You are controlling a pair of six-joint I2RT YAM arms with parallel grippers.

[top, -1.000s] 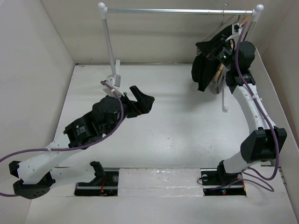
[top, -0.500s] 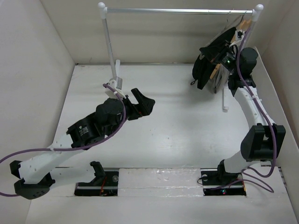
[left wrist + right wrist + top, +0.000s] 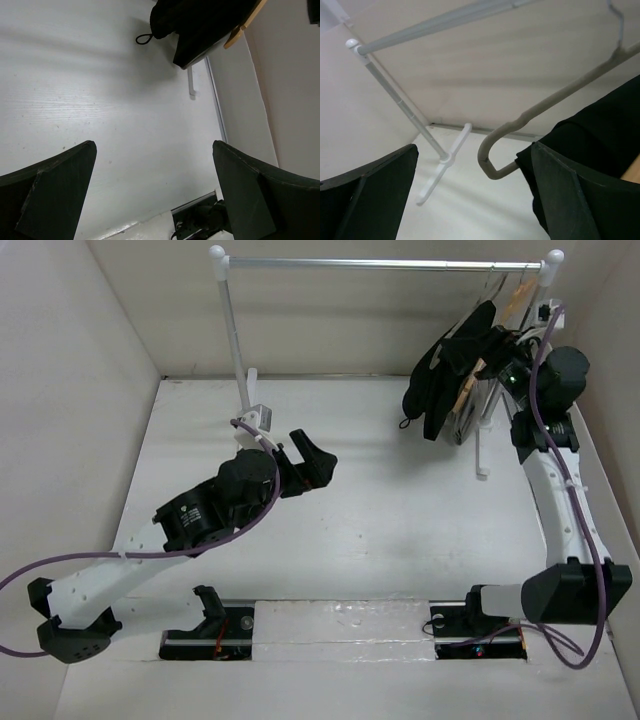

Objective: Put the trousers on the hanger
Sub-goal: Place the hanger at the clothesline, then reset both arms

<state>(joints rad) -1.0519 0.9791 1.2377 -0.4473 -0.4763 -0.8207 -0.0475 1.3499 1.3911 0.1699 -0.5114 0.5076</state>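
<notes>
1. At the right end of the rail, the right gripper [image 3: 475, 200] has its fingers spread wide with nothing between them. A second ago it was close against the cloth; it has since drawn back toward the right wall and let go.
2. Just ahead of those fingers hangs the grey hanger [image 3: 555, 97], its hook reaching up toward the rail [image 3: 380, 262]. The black trousers [image 3: 435, 380] are draped over its lower part and hang off the table [image 3: 400, 510].
3. A light brown wooden hanger [image 3: 468, 390] sits right behind the trousers. I cannot tell from these views whether the cloth touches it.
4. Mid-table, the left gripper [image 3: 312, 462] is also spread and empty. It has only drifted a little down and to the right, well apart from the garment.
5. My reading is that the release means the placing itself is finished. The trousers look bunched rather than evenly folded over the bar, so slipping is the remaining risk.
</notes>
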